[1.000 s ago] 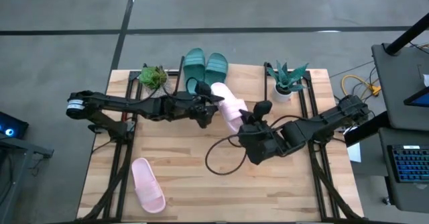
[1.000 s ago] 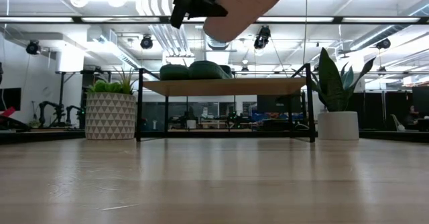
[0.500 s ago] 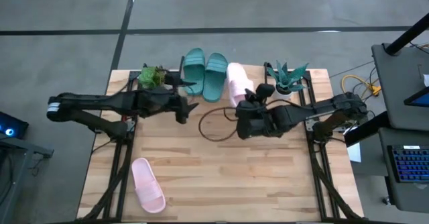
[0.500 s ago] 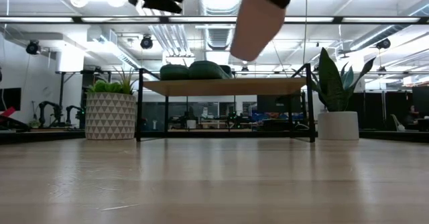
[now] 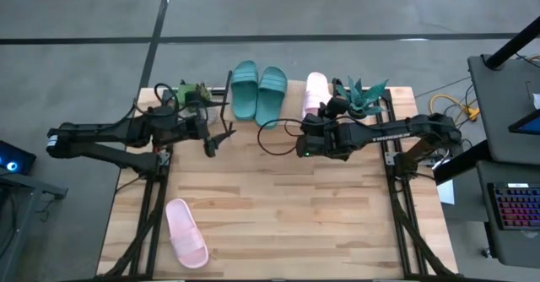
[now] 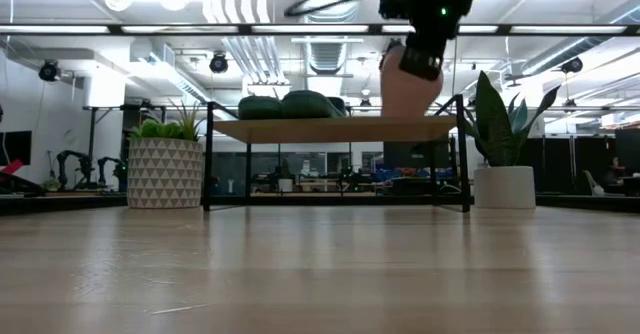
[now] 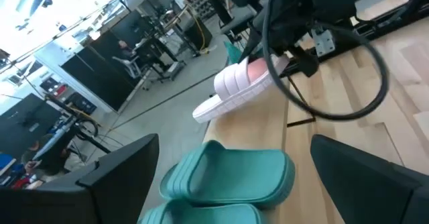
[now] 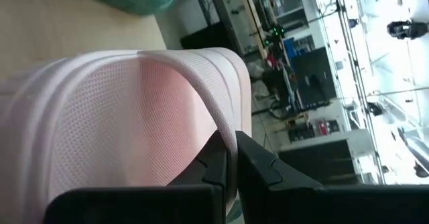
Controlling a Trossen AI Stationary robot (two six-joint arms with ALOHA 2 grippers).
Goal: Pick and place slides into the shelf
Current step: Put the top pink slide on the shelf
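On the shelf [image 5: 287, 105] at the far edge of the table [image 5: 278, 223], two slides [image 5: 258, 88] lie side by side. To their right my right gripper [image 5: 314, 123] holds a third slide [image 5: 315, 92] over the shelf top. A plant [image 5: 361, 98] stands right of it, another plant [image 5: 193, 94] at the shelf's left end. My left gripper [image 5: 218, 132] is before the shelf's left end. The fourth slide [image 5: 186, 233] lies on the table's near left part.

Two potted plants are seen at the far edge of the desk [image 5: 278, 206]. A bushy green plant [image 5: 192, 94] in a white pot with a triangle pattern [image 6: 165, 173] is placed near the far left corner. A spiky-leaved plant [image 5: 361, 94] in a plain white pot [image 6: 505, 186] is set near the far right corner. A keyboard [image 5: 516, 208] is seen on a separate stand beyond the right edge.
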